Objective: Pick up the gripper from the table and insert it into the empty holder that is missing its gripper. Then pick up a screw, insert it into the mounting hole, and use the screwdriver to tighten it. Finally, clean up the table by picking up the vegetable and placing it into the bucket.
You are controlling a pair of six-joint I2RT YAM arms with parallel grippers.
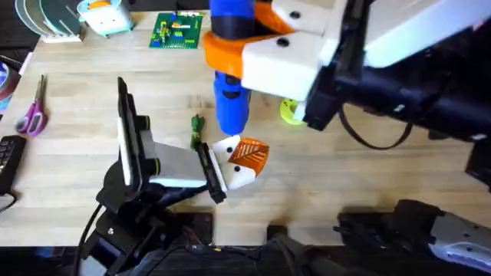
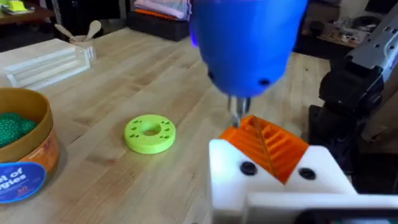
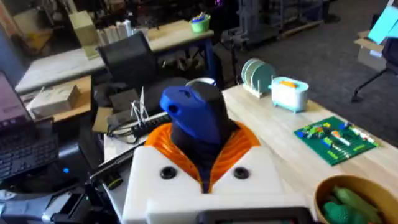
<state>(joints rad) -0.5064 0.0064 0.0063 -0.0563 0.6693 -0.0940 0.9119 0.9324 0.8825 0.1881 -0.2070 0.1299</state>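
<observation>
Wood table [image 1: 345, 176]. Right arm [image 1: 414, 84] is up high under the overhead camera and reaches across the middle. Left arm [image 1: 173, 165] sits low, stretched out over the tabletop.

Right gripper [image 1: 238, 42] [image 3: 202, 155] is clamped on the screwdriver [image 1: 230, 77] [image 2: 249, 43] [image 3: 196, 118], orange pads on both sides of the blue body. It hangs roughly vertical below that gripper, bit down.

Left gripper [image 1: 244, 159] [image 2: 267, 149] is right under the tool. In the left wrist view the bit [image 2: 236, 115] lands on the orange ribbed pad at that gripper's tip. Can't tell if the left gripper is open or closed.

Bucket [image 2: 25, 149] [image 3: 348, 199] is well off to the side of the left gripper, with green toy food inside. Lime disc [image 1: 291, 113] [image 2: 150, 134] lies between the bucket and the left gripper. Vegetable [image 1: 196, 130] lies flat on the table just beside the left gripper, near the screwdriver tip, with neither gripper touching it.
</observation>
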